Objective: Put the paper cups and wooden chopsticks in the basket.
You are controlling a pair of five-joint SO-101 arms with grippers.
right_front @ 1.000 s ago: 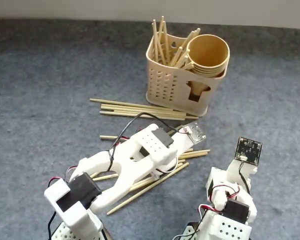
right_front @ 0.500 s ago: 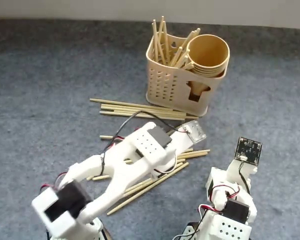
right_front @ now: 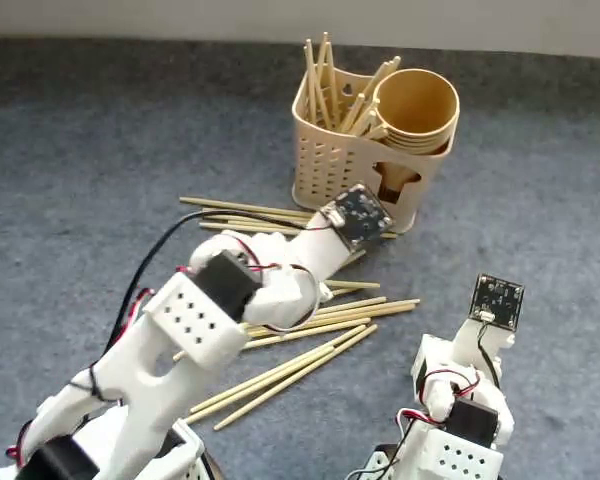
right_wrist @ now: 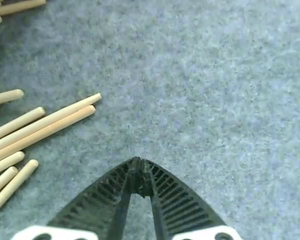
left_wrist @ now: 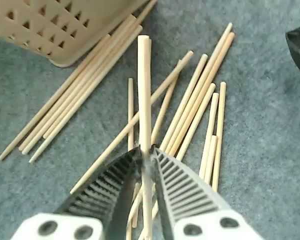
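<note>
The beige basket (right_front: 330, 160) stands at the back with stacked paper cups (right_front: 417, 105) and several upright chopsticks (right_front: 325, 70) inside. My left gripper (left_wrist: 146, 150) is shut on a wooden chopstick (left_wrist: 144, 85), which sticks out ahead of the fingertips and hangs above the carpet near the basket's (left_wrist: 50, 25) base. Under it, loose chopsticks (left_wrist: 197, 110) lie fanned out, and another bundle (left_wrist: 80, 90) lies along the basket's foot. My right gripper (right_wrist: 138, 175) is shut on nothing, low over bare carpet beside some chopstick ends (right_wrist: 45, 122).
Grey carpet covers the whole floor. The left arm (right_front: 230, 300) stretches from the front left up to the basket's front wall. The right arm (right_front: 465, 390) sits folded at the front right. Carpet to the left and right of the basket is open.
The left arm has risen from the chopstick pile and is still close to the basket's front. The pile it covered now shows. The right arm has not moved.
</note>
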